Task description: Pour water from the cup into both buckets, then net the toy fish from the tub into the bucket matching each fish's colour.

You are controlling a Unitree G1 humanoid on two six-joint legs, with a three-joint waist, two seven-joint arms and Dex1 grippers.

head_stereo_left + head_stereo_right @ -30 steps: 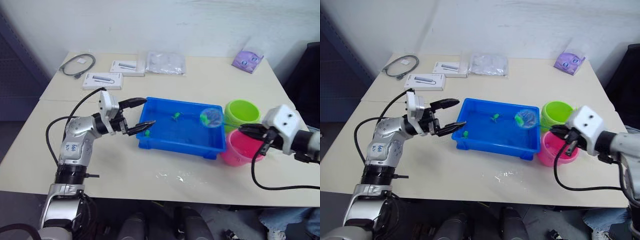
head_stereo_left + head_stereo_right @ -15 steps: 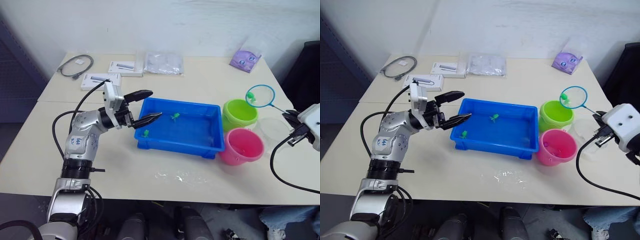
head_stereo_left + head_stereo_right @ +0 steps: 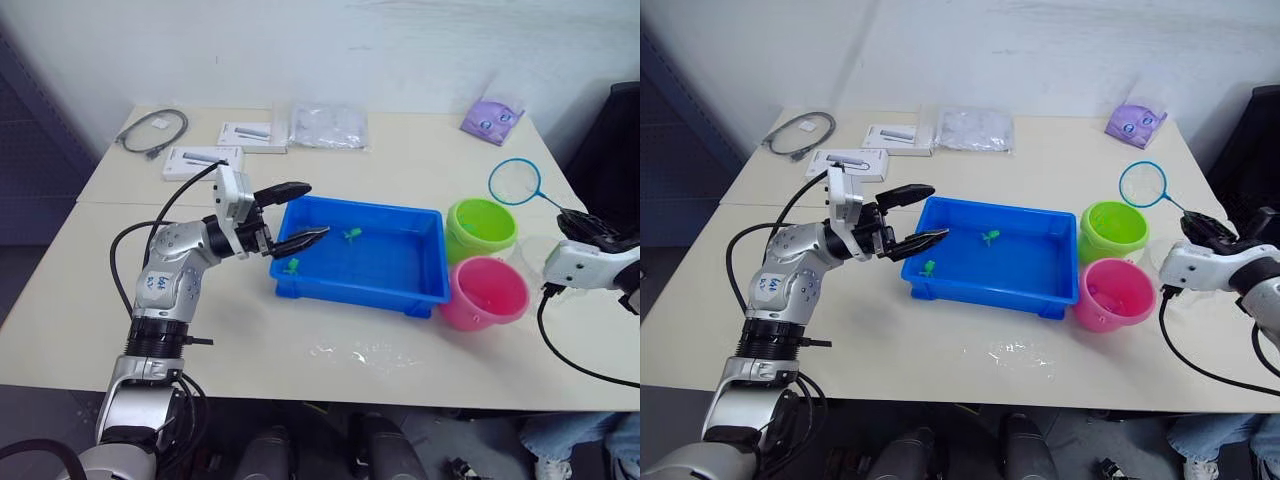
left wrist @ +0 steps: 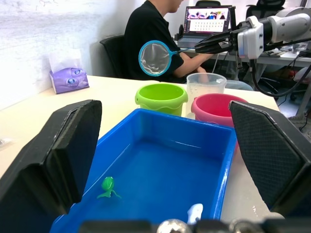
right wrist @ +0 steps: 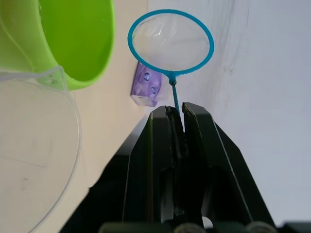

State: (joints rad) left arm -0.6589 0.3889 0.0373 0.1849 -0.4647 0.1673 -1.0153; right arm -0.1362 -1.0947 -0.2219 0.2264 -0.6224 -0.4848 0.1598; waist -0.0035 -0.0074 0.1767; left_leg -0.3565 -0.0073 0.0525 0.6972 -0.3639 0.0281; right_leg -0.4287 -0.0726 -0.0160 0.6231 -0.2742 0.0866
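The blue tub (image 3: 400,275) lies mid-table with two small green toy fish (image 3: 352,234) (image 3: 292,266) in its water. To its right stand the lime green bucket (image 3: 482,228) and the pink bucket (image 3: 488,292), with the clear cup (image 4: 206,86) just to the right of them. My right gripper (image 3: 573,219) is shut on the thin handle of the net (image 3: 514,181). The hoop hangs in the air beyond the green bucket, and its mesh looks empty. My left gripper (image 3: 300,213) stands open over the tub's left end, holding nothing.
At the back of the table lie two white boxes (image 3: 203,160), a grey cable (image 3: 153,128), a clear plastic bag (image 3: 328,126) and a purple pack (image 3: 492,118). Spilled water (image 3: 350,352) glistens near the front edge. A seated person (image 4: 146,34) and a laptop show behind the buckets.
My right gripper lifted the net out of the tub and carried it right, past the green bucket. The green fish seen in the mesh half a second ago is gone from it.
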